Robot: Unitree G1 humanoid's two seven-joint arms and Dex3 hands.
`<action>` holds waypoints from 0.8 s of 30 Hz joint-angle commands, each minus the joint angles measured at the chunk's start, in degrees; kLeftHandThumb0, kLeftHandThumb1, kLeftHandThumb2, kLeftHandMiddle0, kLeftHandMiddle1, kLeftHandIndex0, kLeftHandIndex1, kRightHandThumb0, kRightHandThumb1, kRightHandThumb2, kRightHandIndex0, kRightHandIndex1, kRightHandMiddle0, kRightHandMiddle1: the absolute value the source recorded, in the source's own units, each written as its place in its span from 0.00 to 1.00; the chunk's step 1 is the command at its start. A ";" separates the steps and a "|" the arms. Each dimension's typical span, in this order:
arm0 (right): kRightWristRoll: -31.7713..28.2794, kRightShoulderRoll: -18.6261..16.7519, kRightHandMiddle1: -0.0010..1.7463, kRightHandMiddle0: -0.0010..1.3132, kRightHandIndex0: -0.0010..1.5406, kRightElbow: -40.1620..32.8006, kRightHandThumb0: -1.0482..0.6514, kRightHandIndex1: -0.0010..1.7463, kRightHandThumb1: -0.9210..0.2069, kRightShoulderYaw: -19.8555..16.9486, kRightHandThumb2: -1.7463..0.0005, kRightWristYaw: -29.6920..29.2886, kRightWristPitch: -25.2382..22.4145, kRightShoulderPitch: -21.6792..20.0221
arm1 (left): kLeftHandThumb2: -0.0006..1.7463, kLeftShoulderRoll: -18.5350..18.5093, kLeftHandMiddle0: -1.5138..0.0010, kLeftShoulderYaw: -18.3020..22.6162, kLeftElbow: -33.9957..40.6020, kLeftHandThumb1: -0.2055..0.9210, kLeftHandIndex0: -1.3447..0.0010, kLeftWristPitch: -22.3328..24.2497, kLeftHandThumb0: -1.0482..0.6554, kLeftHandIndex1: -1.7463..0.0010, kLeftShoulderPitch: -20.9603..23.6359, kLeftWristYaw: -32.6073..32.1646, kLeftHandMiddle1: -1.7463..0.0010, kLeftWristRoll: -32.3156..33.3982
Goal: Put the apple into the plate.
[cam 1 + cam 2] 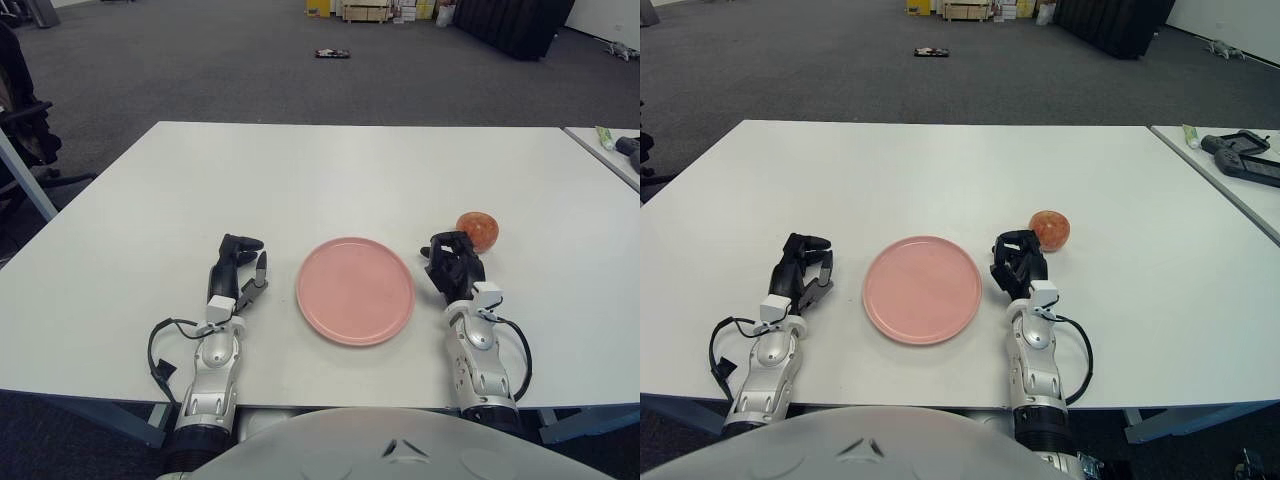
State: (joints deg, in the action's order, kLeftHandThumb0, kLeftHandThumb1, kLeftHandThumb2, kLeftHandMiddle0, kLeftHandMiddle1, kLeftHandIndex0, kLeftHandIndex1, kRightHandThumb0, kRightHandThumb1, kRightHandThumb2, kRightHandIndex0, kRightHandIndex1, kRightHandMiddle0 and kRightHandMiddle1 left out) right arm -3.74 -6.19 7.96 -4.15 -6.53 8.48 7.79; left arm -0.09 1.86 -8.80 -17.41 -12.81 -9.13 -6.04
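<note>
A red apple (478,230) sits on the white table (320,170), to the right of a pink plate (355,290) that holds nothing. My right hand (453,262) rests on the table just in front of and slightly left of the apple, between it and the plate's right rim; its fingers are curled and hold nothing. My left hand (240,265) lies on the table left of the plate, fingers loosely bent, holding nothing.
A second table at the far right carries a dark device (1245,160) and a small tube (1191,135). A dark object (332,53) lies on the grey carpet beyond the table. A chair (20,120) stands at the far left.
</note>
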 commanded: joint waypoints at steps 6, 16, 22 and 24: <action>8.49 1.70 1.00 0.16 0.27 4.28 0.41 0.76 0.03 2.10 0.67 -3.63 8.70 0.67 | 0.39 -0.27 0.66 0.18 -0.46 0.91 0.81 2.16 0.40 0.00 0.03 0.06 0.16 -0.32; 31.07 8.95 0.49 0.01 0.01 12.83 0.25 0.36 0.11 5.47 0.56 -21.92 22.67 -1.62 | 0.38 -0.09 0.66 0.35 -0.82 0.91 0.81 2.32 0.40 0.00 0.15 -0.54 0.16 -0.59; 46.29 12.98 0.22 0.00 0.00 15.76 0.20 0.11 0.17 8.69 0.59 -40.81 21.97 -3.88 | 0.38 -0.20 0.65 0.33 -1.04 0.91 0.81 2.16 0.40 0.00 0.20 -0.47 0.16 -0.67; 48.63 13.87 0.14 0.00 0.00 16.40 0.18 0.05 0.19 9.44 0.59 -44.59 21.39 -4.41 | 0.38 -0.22 0.65 0.31 -0.96 0.92 0.81 2.06 0.40 0.00 0.14 -0.36 0.15 -0.64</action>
State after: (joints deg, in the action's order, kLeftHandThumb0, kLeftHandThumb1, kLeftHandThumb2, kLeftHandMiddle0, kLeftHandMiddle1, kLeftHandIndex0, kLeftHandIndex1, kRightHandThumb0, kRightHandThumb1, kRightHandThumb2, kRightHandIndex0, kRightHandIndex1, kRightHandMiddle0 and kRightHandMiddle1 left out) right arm 36.24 4.14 20.20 3.48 -39.86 29.58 4.01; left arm -0.05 1.98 -8.46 -16.78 -12.64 -9.14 -6.07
